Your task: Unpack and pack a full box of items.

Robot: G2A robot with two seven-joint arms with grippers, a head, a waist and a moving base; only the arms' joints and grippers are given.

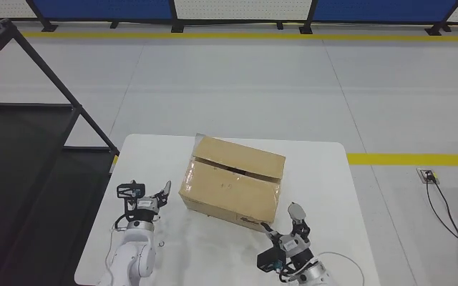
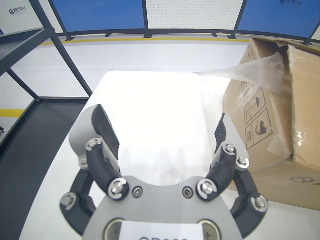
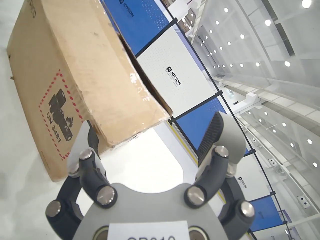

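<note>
though close, box point(image 2: 275, 116) outside left gripper point(image 2: 160, 113)

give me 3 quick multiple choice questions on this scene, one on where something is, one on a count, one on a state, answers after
1. Where does the cardboard box stand?
A) on a chair
B) on the white table
C) on a cart

2. How many boxes are on the table?
A) one
B) two
C) three

3. How is the left claw?
A) shut on a cup
B) shut, empty
C) open, empty

Answers: 1 B, the top view shows it mid-table; 2 A, a single brown box stands there; 3 C, its fingers stand apart with nothing between them.
</note>
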